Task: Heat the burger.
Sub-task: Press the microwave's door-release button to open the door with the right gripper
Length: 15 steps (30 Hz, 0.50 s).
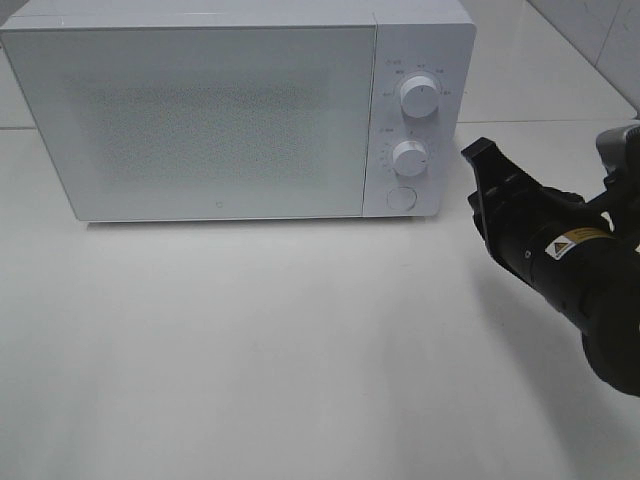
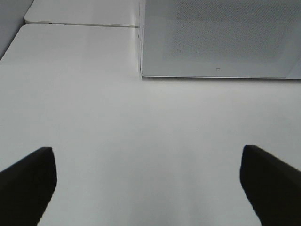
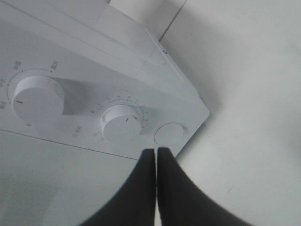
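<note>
The burger is out of view, perhaps behind the shut door of the microwave (image 1: 200, 120). The right fingers (image 3: 146, 188) are pressed together, empty, near the lower knob (image 3: 121, 123); the left fingers (image 2: 28, 183) gape wide, empty. A stray push could hit the round button (image 3: 169, 134) and open the door.

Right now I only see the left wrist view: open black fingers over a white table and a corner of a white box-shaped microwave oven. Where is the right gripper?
Observer: The black right gripper, jaws shut, hangs just right of the white microwave oven. It is aimed at the control panel and is apart from it in the high view.
Operator: What is on that panel?
Observer: Two round white dials, the upper knob and the lower knob, with a round white button beneath.
Operator: Any burger anywhere?
Observer: No burger shows in any view; the frosted door is shut.
</note>
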Available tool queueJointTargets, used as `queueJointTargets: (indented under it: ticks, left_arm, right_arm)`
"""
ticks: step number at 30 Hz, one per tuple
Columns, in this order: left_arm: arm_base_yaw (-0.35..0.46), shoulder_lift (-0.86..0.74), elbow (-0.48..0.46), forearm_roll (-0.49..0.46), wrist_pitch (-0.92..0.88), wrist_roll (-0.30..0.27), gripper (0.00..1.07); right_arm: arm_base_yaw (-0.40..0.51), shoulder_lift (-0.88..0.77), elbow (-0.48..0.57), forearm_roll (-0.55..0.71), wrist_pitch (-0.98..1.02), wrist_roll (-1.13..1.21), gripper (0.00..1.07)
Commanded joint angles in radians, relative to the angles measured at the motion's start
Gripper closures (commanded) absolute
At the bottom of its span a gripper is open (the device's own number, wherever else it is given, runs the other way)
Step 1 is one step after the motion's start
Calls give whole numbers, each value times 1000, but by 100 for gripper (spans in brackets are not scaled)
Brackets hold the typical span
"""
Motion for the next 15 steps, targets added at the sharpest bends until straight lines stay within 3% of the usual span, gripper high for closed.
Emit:
queueJointTargets:
  ticks: [1, 8, 15]
  left_arm:
    - [3, -12, 2, -9, 2, -4, 9]
    - [3, -12, 2, -9, 2, -4, 9]
    - [3, -12, 2, -9, 2, -4, 9]
  right_arm:
    - [4, -1, -12, -62, -2, 272, 107]
    - [4, 19, -24, -47, 9, 403, 107]
    - [4, 129, -117, -56, 51, 535, 107]
